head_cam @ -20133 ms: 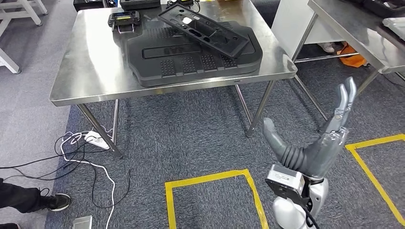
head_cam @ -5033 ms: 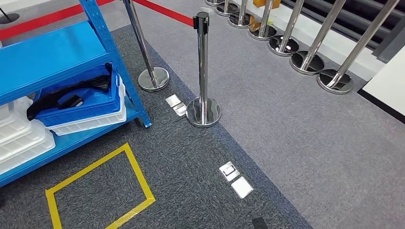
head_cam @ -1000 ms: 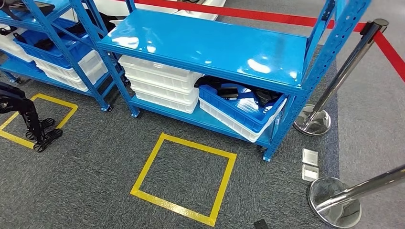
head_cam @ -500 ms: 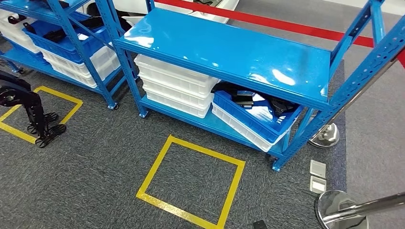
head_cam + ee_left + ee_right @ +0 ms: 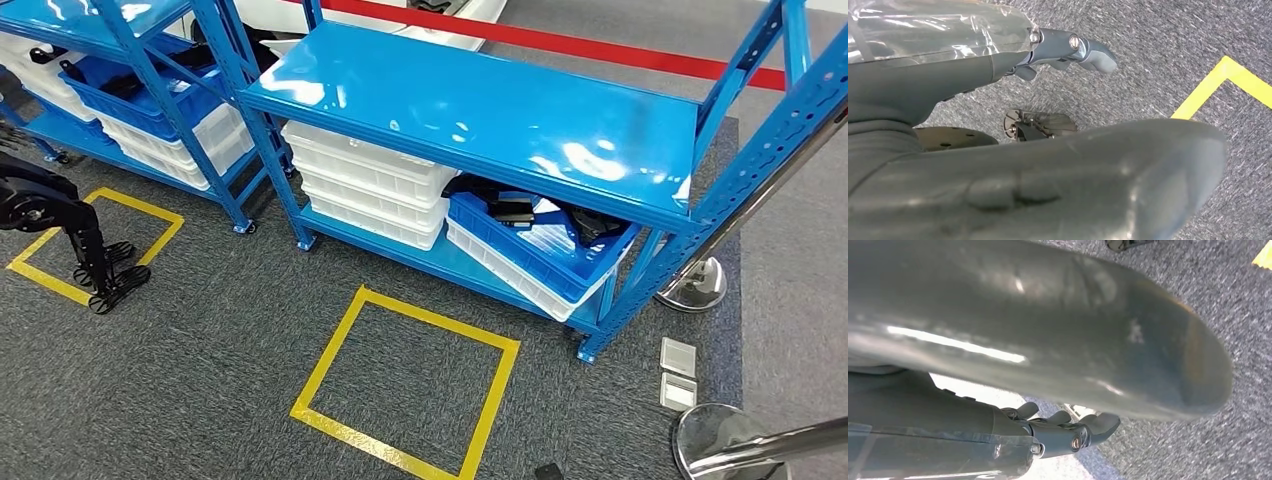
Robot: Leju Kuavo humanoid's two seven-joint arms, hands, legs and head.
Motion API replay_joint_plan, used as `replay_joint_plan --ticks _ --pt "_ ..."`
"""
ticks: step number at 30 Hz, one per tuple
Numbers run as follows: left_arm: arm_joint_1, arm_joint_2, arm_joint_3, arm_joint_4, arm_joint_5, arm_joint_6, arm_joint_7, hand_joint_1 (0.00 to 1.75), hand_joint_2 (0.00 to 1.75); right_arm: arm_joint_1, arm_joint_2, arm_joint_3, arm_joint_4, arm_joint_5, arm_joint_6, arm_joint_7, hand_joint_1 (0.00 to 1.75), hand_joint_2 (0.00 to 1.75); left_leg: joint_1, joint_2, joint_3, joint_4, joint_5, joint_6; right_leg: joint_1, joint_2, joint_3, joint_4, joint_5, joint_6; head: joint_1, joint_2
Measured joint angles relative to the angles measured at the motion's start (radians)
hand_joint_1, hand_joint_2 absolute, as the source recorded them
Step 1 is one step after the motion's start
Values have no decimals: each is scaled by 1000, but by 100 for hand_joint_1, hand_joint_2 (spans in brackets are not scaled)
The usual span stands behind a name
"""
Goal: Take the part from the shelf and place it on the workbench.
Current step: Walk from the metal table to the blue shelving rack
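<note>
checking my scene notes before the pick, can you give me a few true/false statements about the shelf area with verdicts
1. The blue bin holding black parts sits on the lower shelf level. True.
2. The blue bin rests on the floor inside the yellow tape square. False: the square holds only carpet; the bin sits on a white bin on the shelf.
3. A stack of white bins stands beside the blue bin. True.
4. The left robot hand grips a black part. False: it holds nothing, hanging over the carpet.
5. The top of the blue shelf is piled with boxes. False: it is bare.
</note>
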Motion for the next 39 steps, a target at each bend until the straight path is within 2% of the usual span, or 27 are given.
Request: replay_joint_plan --ticks 6,10,13,18,20,23,25,27,28,29,31,32,33,34,35,36,37,39 --pt "0 0 0 0 0 0 0 0 0 0 0 8 0 0 0 0 0 0 0 0 2 -4 0 -3 0 0 0 0 -3 -4 0 0" --pt "0 0 0 0 0 0 0 0 0 0 0 10 0 0 0 0 0 175 0 0 2 -5 -1 -6 0 0 1 0 -4 -6 0 0" --pt "0 0 0 0 0 0 0 0 0 0 0 11 0 0 0 0 0 175 -2 0 2 -2 -3 -6 -2 0 2 -2 -4 -5 0 0" --pt "0 0 0 0 0 0 0 0 0 -1 1 12 0 0 0 0 0 175 -7 0 2 0 -6 -1 -7 0 3 -2 -4 -1 0 0" --pt "0 0 0 0 -1 -1 0 0 0 -1 1 12 0 0 1 0 0 175 -9 0 3 0 -8 3 -9 0 5 -6 -4 4 0 0" --pt "-2 0 0 -1 -4 -4 0 0 0 -3 0 12 0 -3 1 1 0 175 3 2 22 -35 5 12 -6 0 9 2 -14 14 1 0" --pt "-3 0 0 -2 -6 -8 0 0 0 -4 0 13 0 -8 2 1 0 175 12 5 38 -55 12 15 -8 0 -27 83 -59 24 7 0" --pt "-3 0 0 -2 -6 -10 0 0 0 -4 0 15 0 -13 2 0 0 175 16 6 42 -58 11 15 -16 -1 -90 197 -104 36 12 0" --pt "-2 0 0 -3 -6 -10 0 0 0 -3 0 17 0 -16 2 -1 0 175 19 6 44 -57 8 12 -21 -1 -108 225 -104 42 14 0" --pt "-2 0 0 -3 -6 -10 0 0 0 -3 -1 18 0 -19 2 -1 0 175 24 5 46 -54 4 7 -27 -1 -110 216 -83 48 14 0" --pt "-1 0 0 -3 -5 -10 0 0 0 -2 -3 21 0 -23 2 -3 0 175 35 1 52 -44 -10 -9 -38 -1 -66 106 -10 62 16 0" --pt "-2 0 0 -3 -5 -10 0 0 0 -2 -3 24 0 -25 2 -3 0 175 38 0 53 -36 -19 -19 -39 2 -42 50 14 67 19 0" --pt "-2 1 0 -4 -5 -10 0 0 0 -3 -2 27 0 -27 3 -4 0 175 38 -1 54 -29 -27 -29 -40 5 -26 14 25 64 21 0" --pt "-3 2 0 -4 -5 -9 0 0 0 -3 -2 29 0 -28 3 -4 0 175 37 -2 55 -26 -32 -37 -38 8 -19 -1 22 57 20 0" --pt "-3 2 0 -4 -5 -9 0 0 0 -3 -1 31 0 -30 4 -5 0 175 35 -4 57 -26 -35 -42 -35 11 -19 2 16 45 18 0" --pt "-3 2 0 -4 -5 -9 0 0 0 -3 -1 32 0 -31 4 -5 0 175 36 -5 60 -28 -37 -46 -34 10 -18 3 13 33 14 0" --pt "-2 2 0 -5 -5 -9 0 0 0 -2 -1 33 0 -31 4 -5 0 175 38 -4 64 -26 -40 -49 -34 9 -15 2 11 26 10 0" --pt "-3 2 0 -5 -5 -9 0 0 0 -2 -2 34 0 -32 4 -5 0 175 38 3 50 20 -66 -54 -34 6 -5 1 8 15 3 0"
